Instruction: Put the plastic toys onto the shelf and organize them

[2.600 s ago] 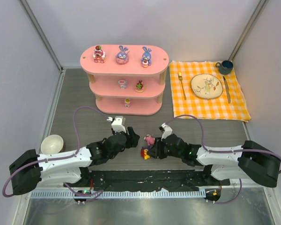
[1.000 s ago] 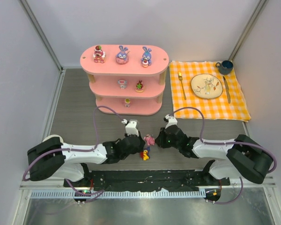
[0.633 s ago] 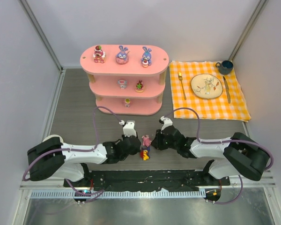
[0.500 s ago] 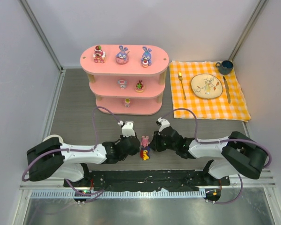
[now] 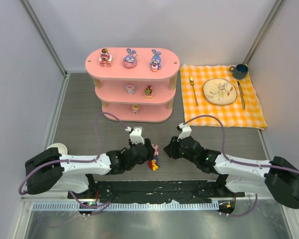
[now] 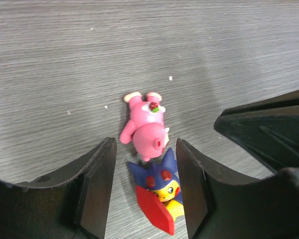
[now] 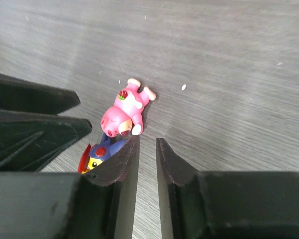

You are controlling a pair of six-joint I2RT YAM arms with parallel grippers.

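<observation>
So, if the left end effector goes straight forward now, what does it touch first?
The left end effector would probably meet the red, yellow and blue toy first, lying between its open jaws; the pink toy is just beyond.

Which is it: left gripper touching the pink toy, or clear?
Apart. The left wrist view shows narrow strips of bare table between the pink toy and the open left gripper on both sides.

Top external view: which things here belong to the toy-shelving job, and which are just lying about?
Job: pink shelf; six toys on its tiers; pink figurine and red-yellow-blue figurine on the table.
Lying about: white bowl; orange checked cloth with plate, fork, knife and blue mug.
</observation>
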